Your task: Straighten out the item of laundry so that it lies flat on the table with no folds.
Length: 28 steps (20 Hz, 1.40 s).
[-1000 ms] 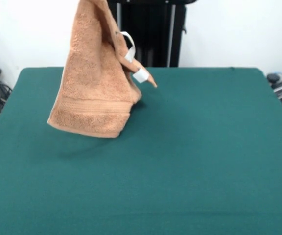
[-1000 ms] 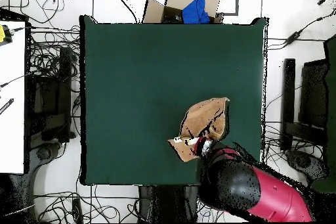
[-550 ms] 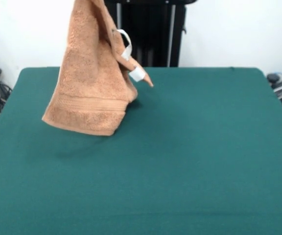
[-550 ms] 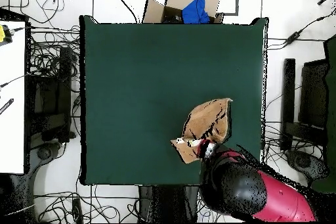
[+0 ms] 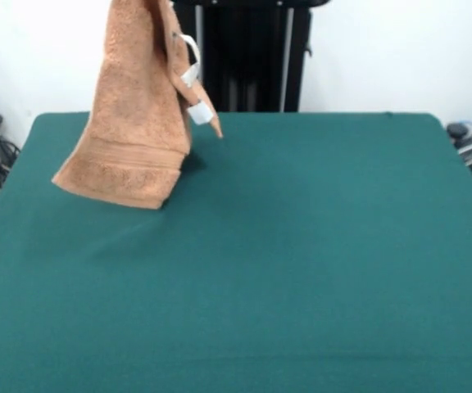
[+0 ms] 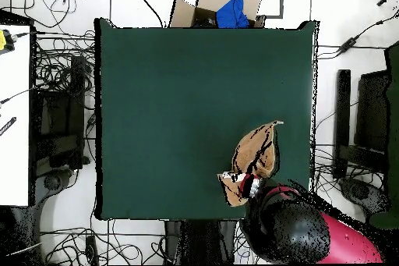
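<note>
1. No readable writing anywhere: small white tag (image 5: 201, 114) on the towel (image 5: 133, 115) shows blank, with a white loop (image 5: 190, 61) just above it, too small to read for print.
2. Towel in light orange-tan terry, looped and nubby in texture, hanging lifted above the table (image 5: 301, 246) in the front view, gathered narrow at the top where it leaves the picture's upper edge and widening downward into a rough cone.
3. Woven border band (image 5: 125, 154) running flatter and smoother across the towel near its lower hem, tilted, with the lowest corner pointing down toward the felt.
4. One pointed corner sticking out sideways beside the tag, folds doubled over one another along that edge.
5. Lower hem clear of the table in the front view, a soft shadow lying on the green under it.
6. Seen from overhead, towel (image 6: 254, 161) bunched into a narrow, crumpled shape near the table's (image 6: 171, 107) corner beside the robot's base, close to two edges, most of the green surface well apart from it.
7. Table top dark green, felt-like, matte, rectangular, with a faint crease along the near edge.
8. Red and black arm (image 6: 312, 232) rounded and glossy, overlapping the table's edge right by the towel in the overhead view.
9. Gripper itself partly visible in the overhead view; fingers closed on the towel.
10. Cardboard box (image 6: 214, 5) with something blue (image 6: 232, 12) inside, off the table's opposite edge on the floor.
</note>
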Available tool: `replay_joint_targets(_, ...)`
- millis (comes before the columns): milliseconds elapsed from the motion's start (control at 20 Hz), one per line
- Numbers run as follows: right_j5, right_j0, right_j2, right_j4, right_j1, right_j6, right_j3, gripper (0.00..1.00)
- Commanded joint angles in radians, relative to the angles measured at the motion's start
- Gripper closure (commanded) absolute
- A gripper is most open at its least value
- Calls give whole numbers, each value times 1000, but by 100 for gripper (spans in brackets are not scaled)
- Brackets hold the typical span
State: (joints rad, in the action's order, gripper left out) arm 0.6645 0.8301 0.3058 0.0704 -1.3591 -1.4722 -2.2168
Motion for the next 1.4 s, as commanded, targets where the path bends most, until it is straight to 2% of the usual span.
replay_joint_targets(50, 68, 18, 73, 51, 6, 218, -70, 100)
replay_joint_targets(450, -32, 22, 94, 91, 121, 179, -56, 100)
replay_joint_targets(1000, -177, -60, 121, 125, 305, 25, -8, 100)
replay_joint_targets(1400, -175, -100, 109, 108, 299, -14, 5, 100)
